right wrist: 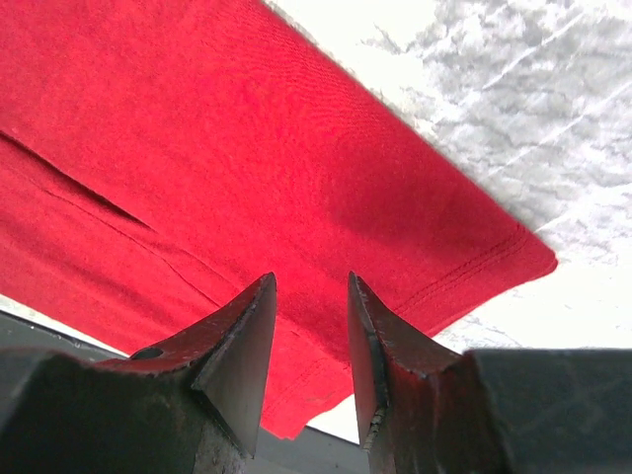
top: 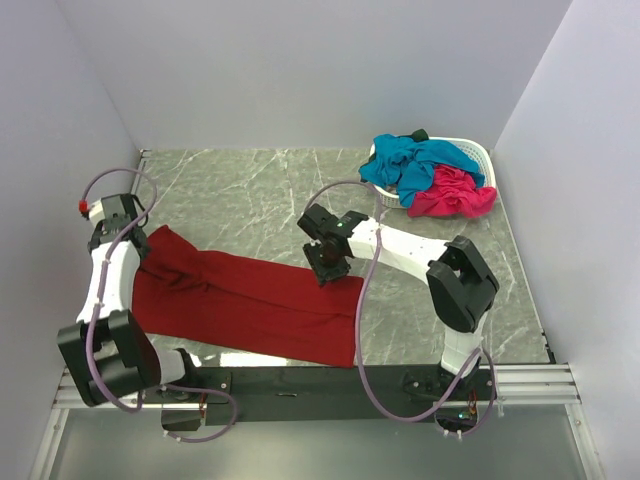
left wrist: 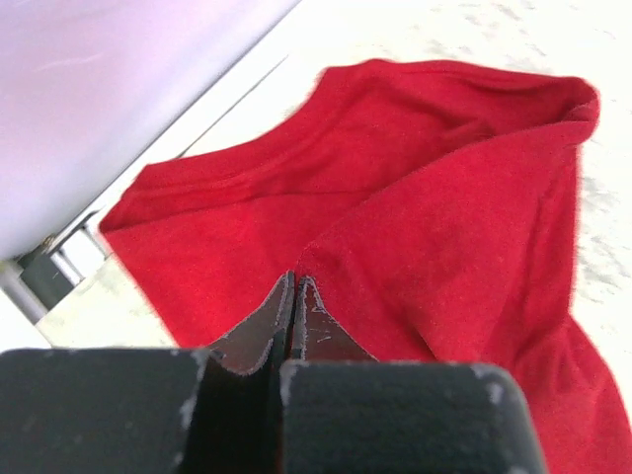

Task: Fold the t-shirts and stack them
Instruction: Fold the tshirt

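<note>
The dark red t-shirt (top: 250, 300) lies spread across the near left of the table. My left gripper (top: 140, 240) is at its far left end. In the left wrist view its jaws (left wrist: 294, 278) are pressed shut where a raised fold of the red cloth (left wrist: 444, 227) meets the tips. My right gripper (top: 330, 268) hovers over the shirt's right end. Its jaws (right wrist: 311, 279) stand open above the red cloth (right wrist: 197, 128) near the hem corner, with nothing between them. A teal-blue t-shirt (top: 415, 160) and a hot pink t-shirt (top: 455, 192) lie crumpled in the basket.
A white latticed basket (top: 480, 152) stands at the back right corner. Grey walls close in the table on the left, back and right. The black mounting rail (top: 300, 380) runs along the near edge, just beyond the shirt's lower hem.
</note>
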You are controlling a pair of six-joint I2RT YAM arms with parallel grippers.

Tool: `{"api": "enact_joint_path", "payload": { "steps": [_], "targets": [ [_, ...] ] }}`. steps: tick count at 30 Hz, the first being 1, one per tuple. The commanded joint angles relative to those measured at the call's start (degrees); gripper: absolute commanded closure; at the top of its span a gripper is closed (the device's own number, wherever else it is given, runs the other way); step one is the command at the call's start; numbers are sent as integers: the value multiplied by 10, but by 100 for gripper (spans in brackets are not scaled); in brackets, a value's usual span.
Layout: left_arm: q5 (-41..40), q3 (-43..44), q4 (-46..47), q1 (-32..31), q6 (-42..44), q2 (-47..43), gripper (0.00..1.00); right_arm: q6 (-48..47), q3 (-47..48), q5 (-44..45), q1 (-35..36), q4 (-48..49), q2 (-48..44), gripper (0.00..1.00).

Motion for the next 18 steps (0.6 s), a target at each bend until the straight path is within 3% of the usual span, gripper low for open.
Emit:
{"api": "enact_joint_path", "payload": {
  "steps": [1,9,11,12,15,18],
  "targets": [
    [-31,-16,-19,9,-15,-40,100,-15,32,2,-2,-13,3,58],
    [-60,-49,-40,12,-31,-95,99,-24,63,-2,-1,-22,16,58],
    [-61,-49,-41,16,-32,-94,83,-24,75,-2,-1,-28,18,58],
    [-61,-46,-41,17,-33,-87,57,-24,79,-1,-2,-29,18,58],
    [-62,-35,-44,18,-38,-80,10,-22,82,5,-2,-35,14,59],
    [-43,-36,-40,12,-37,-97,6,-17,76,10,-1,-35,2,59]
  ]
}}
